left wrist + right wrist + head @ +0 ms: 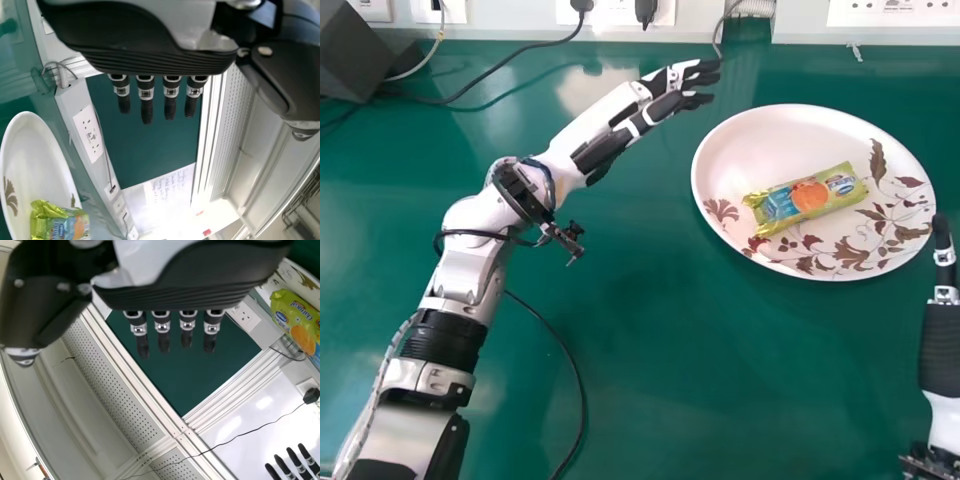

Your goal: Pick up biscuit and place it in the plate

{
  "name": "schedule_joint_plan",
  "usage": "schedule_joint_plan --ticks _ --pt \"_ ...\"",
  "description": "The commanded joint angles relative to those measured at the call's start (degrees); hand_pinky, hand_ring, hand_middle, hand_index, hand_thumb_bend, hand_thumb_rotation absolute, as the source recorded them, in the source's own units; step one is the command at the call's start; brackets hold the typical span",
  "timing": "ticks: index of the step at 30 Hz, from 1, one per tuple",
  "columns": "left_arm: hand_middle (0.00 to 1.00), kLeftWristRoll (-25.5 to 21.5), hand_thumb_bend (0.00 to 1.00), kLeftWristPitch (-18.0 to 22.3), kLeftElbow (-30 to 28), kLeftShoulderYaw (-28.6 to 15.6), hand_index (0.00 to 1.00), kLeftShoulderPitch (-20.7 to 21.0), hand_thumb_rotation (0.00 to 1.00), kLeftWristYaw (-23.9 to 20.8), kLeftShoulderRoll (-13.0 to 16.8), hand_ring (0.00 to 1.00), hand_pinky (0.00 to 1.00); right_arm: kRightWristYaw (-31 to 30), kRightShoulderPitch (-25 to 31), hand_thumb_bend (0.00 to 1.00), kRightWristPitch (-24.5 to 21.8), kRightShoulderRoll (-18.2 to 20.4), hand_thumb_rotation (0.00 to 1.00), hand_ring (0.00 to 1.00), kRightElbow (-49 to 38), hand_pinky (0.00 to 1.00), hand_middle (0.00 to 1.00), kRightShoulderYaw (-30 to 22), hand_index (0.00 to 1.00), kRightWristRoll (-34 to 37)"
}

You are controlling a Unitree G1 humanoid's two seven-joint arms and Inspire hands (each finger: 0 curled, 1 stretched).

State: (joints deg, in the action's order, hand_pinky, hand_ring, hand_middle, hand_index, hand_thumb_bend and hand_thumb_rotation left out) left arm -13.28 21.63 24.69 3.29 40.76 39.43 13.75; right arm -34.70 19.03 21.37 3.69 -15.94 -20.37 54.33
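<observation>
Head view: there's the biscuit (807, 197), wrapped and lying right on the plate (770, 140), between the two hands. The left hand (605, 118) is off to its left and a little farther out, while the right hand (942, 350) sits by the plate's right rim, both with fingers straight and holding nothing.

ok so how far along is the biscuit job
Done, by the look of it: the wrapped biscuit lies inside the plate. Nothing is in hand: the left hand is open to the plate's left and the right hand is open near its right rim. Probably nothing is left, except perhaps drawing the arms back.
</observation>
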Motion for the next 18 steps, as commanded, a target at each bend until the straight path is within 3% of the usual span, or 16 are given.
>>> schedule_joint_plan --ticks 1,8,13,18 --pt "1.0 -1.5 1.0 -0.1 -1.2 -1.3 0.98 -1.7 0.61 0.7 -0.2 0.94 0.97 0.0 0.0 1.0 -0.4 0.9 0.46 1.0 0.3 0.92 1.0 -0.6 0.93 0.4" --pt "1.0 -4.7 1.0 -2.7 -3.8 -3.3 0.97 -3.5 0.61 1.4 -0.5 0.94 0.95 -0.3 -0.4 1.0 -0.6 0.6 0.5 1.0 0.9 0.91 1.0 -0.9 0.94 0.6" --pt "1.0 -12.5 1.0 -8.7 -5.3 -5.7 0.97 -4.6 0.6 6.4 -1.1 0.93 0.96 -0.4 -0.5 0.99 -0.5 0.5 0.43 1.0 1.1 0.91 1.0 -1.2 0.95 0.5" --pt "1.0 -16.6 1.0 -12.6 -5.8 -8.1 0.96 -5.5 0.61 9.0 -1.0 0.93 0.94 -0.3 -0.2 0.99 -0.4 0.7 0.4 1.0 0.9 0.89 1.0 -1.3 0.93 0.3"
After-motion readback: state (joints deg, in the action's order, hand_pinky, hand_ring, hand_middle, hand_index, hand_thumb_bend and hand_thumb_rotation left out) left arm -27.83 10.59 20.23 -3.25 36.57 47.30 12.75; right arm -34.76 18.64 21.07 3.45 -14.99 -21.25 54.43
